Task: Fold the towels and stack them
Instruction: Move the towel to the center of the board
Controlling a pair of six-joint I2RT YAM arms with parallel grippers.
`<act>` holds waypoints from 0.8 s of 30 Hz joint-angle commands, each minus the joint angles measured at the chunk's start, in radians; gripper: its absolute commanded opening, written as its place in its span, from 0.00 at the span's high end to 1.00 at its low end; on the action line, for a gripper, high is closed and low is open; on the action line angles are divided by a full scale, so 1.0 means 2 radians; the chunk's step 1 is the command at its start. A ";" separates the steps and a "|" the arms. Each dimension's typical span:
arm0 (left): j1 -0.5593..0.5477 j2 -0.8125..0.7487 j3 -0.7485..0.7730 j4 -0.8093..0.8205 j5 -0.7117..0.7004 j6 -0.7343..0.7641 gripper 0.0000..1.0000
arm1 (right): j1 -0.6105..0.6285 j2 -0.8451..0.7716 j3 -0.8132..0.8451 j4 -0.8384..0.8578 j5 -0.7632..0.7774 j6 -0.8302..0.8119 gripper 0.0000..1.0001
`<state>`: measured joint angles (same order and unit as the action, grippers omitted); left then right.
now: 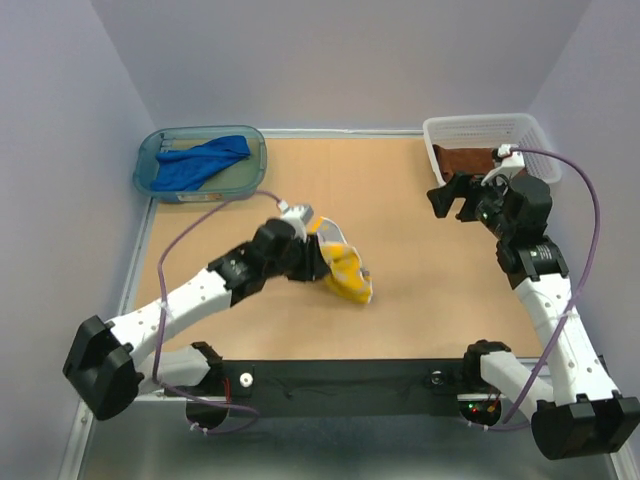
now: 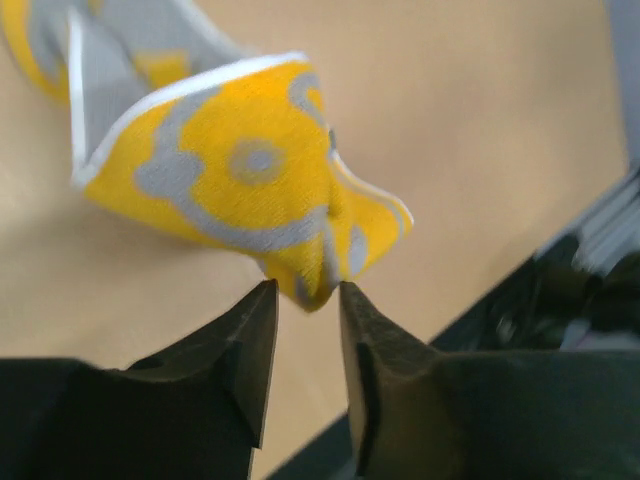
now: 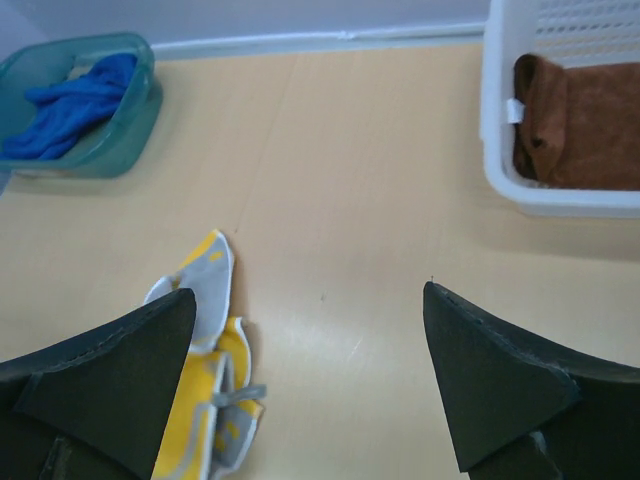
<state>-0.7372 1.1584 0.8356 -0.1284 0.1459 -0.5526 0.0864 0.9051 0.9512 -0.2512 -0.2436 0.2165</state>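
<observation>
— How is the left gripper [image 2: 307, 288] seen?
— Parted a little. A corner of the yellow towel [image 2: 240, 170] is seen between its tips.
— And the right gripper [image 3: 309, 290]?
— Spread wide over the table [image 3: 380, 200].

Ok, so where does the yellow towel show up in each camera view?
Top external: yellow towel, crumpled mid-table, near the centre.
Left wrist: the towel is upper left, its corner between the left gripper tips.
Right wrist: bottom left.
Shared landmark: teal tub, far left in top and right wrist views; not in left wrist.
</observation>
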 commanded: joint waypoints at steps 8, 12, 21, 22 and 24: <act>-0.044 -0.131 -0.045 -0.113 -0.069 -0.033 0.17 | 0.072 0.166 0.054 -0.140 -0.066 -0.019 0.06; -0.033 -0.051 0.010 -0.128 -0.145 -0.018 0.19 | 0.141 0.233 0.054 -0.140 -0.025 -0.015 0.15; -0.010 0.116 0.092 -0.078 -0.111 0.003 0.23 | 0.195 0.320 0.026 -0.078 0.010 0.016 0.34; -0.007 0.130 0.104 -0.078 -0.117 0.002 0.23 | 0.195 0.324 0.024 -0.071 0.010 0.018 0.35; -0.001 0.170 0.140 -0.082 -0.120 0.005 0.24 | 0.195 0.339 0.024 -0.053 -0.005 0.021 0.38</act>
<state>-0.7567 1.4231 0.9695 -0.3256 -0.0624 -0.5709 0.4828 1.5566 1.0103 -0.4763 -0.2653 0.2314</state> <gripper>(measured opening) 0.770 0.640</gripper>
